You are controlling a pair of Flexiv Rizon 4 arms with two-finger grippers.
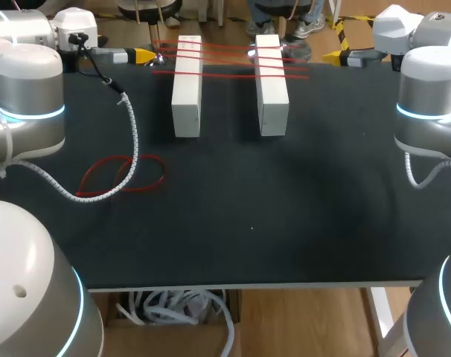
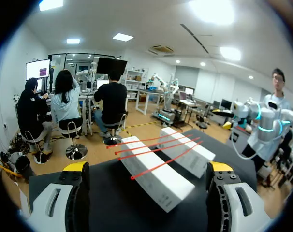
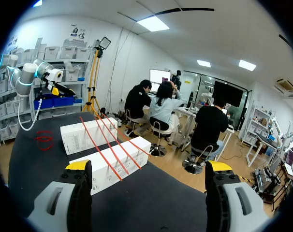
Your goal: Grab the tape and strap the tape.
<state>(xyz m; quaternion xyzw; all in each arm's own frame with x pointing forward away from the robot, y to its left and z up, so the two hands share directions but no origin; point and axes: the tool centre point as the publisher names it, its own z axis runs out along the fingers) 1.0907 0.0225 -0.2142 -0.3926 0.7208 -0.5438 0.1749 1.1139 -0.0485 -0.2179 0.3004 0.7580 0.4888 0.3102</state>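
Broadly, the black table (image 1: 285, 238) spreads out below me, and both arms stand at its far corners. My left arm (image 1: 28, 97) comes in from the left and bends so that its wrist lies level along the far edge. My right arm (image 1: 430, 97) mirrors it on the other side. The left gripper (image 1: 140, 55) points inward across the table toward the right gripper (image 1: 333, 56), and the two are well apart. Each has its yellow-tipped fingers spread wide with nothing between them, as both wrist views show. Two long white boxes lie side by side between the grippers, running from the far edge toward me, with a gap of bare table between them. The left box (image 1: 187, 85) is near my left gripper and the right box (image 1: 272, 83) is near my right one. Several strands of red tape (image 1: 225, 59) are stretched taut across the far ends of both boxes, bridging the gap. They lie ahead of each gripper, just beyond its fingertips and not touching it. From the left wrist the strands run slantwise over the box tops ahead of the open fingers, and it looks the same from the right wrist. A loose loop of red tape (image 1: 125, 175) lies flat on the table on my left side, nearer to me than the left box and well apart from both grippers. The spiral-wrapped cable (image 1: 132, 134) from my left arm crosses over this loop in the head view.
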